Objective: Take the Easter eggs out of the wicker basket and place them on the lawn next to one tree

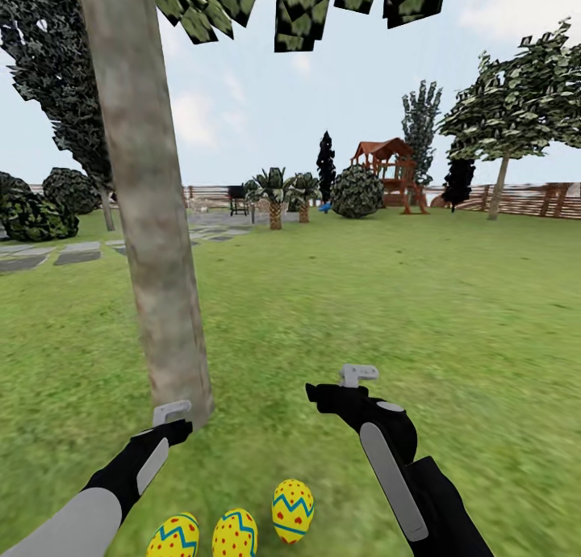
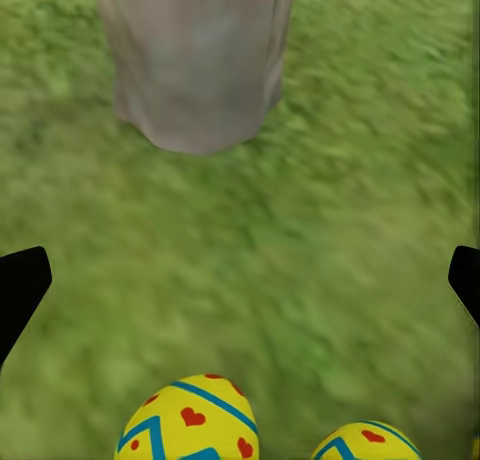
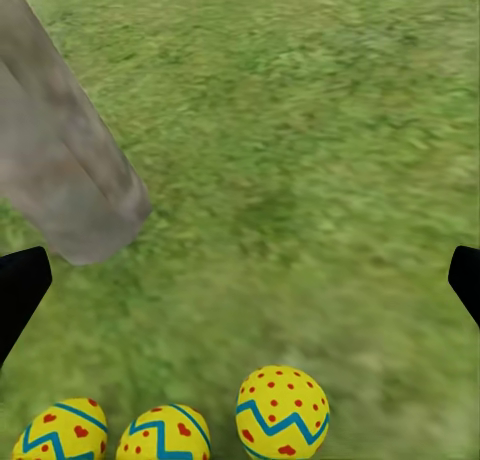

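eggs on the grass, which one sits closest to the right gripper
The rightmost Easter egg, set slightly ahead of the other two and nearest the right gripper.

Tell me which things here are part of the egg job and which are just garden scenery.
Job: three Easter eggs, tree beside them, lawn.
Scenery: red playset, palms, fence, stepping-stone path.

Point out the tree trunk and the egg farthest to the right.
tree trunk [image 1: 153, 242], head view, middle of the trunk.
rightmost egg [image 1: 293, 510], head view, centre of its shell.
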Robot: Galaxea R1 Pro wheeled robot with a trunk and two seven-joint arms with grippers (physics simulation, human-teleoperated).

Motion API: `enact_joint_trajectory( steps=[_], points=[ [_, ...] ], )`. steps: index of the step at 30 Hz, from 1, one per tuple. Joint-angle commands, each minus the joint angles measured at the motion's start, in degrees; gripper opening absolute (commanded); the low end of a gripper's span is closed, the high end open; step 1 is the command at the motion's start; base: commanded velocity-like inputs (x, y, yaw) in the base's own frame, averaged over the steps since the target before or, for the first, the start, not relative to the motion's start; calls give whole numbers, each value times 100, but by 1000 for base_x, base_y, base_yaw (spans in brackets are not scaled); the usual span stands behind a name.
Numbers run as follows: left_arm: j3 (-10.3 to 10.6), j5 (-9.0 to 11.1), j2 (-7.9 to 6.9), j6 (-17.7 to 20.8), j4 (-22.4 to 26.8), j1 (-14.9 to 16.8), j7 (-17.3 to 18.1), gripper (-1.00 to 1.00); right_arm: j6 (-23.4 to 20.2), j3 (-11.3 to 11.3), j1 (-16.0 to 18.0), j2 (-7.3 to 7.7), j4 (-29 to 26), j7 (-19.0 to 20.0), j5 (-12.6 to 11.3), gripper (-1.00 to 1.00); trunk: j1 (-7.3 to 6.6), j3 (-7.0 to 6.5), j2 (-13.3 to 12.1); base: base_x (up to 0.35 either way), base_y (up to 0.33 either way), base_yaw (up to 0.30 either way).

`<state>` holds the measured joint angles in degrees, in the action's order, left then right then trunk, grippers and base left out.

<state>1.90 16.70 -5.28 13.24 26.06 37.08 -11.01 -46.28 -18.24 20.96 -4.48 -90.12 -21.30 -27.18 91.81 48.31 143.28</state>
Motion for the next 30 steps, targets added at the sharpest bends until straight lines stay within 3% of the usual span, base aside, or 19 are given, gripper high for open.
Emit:
enact_joint_trajectory(
  steps=[1,5,30],
  points=[
    [21,47,-4,30,13,0,-33,100,-12,-4,5,0,-5,-59,-60,100,-4,-16,1,0,0,0],
    [21,50,-1,30,13,1,-40,100,-12,-4,5,0,-5,-59,-60,100,-14,-105,-4,0,0,0],
    [26,45,18,25,13,1,-63,100,-12,-4,5,0,1,-59,-60,100,-563,-554,-1007,0,0,0]
  ],
)
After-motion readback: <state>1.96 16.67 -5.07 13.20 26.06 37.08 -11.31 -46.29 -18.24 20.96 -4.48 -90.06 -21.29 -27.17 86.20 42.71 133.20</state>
